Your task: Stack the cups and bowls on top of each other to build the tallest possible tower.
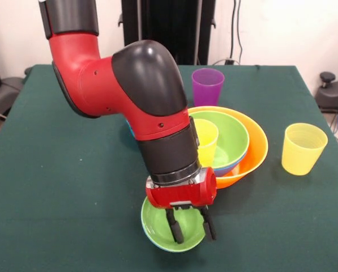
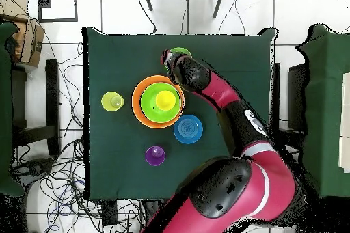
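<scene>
The tower is the big orange bowl [image 1: 249,157] with a blue bowl [image 1: 232,165] and the medium green bowl [image 1: 232,135] nested in it, and the opaque yellow cup [image 1: 206,143] upright inside; it also shows in the overhead view [image 2: 140,102]. A small green bowl [image 1: 157,225] sits on the table near the front edge. My gripper [image 1: 192,228] is open over its right side, one finger [image 1: 176,228] inside the bowl and the other outside the rim. In the overhead view the gripper [image 2: 167,58] is at the small green bowl [image 2: 182,52].
A purple cup [image 1: 207,86] stands upright behind the tower. The pale yellow ribbed cup [image 1: 303,148] stands upright to the right. A blue bowl [image 2: 188,129] lies near the robot's side, mostly hidden behind the arm in the front view. The table is covered in dark green cloth [image 1: 55,187].
</scene>
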Controlling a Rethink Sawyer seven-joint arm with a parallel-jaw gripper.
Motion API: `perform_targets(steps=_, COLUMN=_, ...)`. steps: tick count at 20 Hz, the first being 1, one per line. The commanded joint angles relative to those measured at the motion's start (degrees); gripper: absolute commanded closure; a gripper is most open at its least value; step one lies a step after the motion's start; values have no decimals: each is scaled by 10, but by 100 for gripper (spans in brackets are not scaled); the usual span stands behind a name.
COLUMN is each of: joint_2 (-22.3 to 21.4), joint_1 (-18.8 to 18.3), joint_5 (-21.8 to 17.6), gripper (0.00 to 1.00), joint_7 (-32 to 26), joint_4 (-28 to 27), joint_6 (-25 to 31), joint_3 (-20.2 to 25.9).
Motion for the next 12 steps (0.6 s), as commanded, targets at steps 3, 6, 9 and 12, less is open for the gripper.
perform_targets(steps=3, joint_2=34, joint_1=17, joint_5=15, gripper=0, joint_7=97, joint_4=-33, joint_6=-21, joint_3=1)
perform_targets(steps=6, joint_2=30, joint_1=18, joint_5=14, gripper=0, joint_7=101, joint_4=-31, joint_6=-19, joint_3=-2)
perform_targets(steps=9, joint_2=28, joint_1=17, joint_5=10, gripper=0, joint_7=107, joint_4=-26, joint_6=-26, joint_3=-3)
perform_targets(steps=12, joint_2=23, joint_1=16, joint_5=6, gripper=0, joint_7=114, joint_4=-20, joint_6=-29, joint_3=-4)
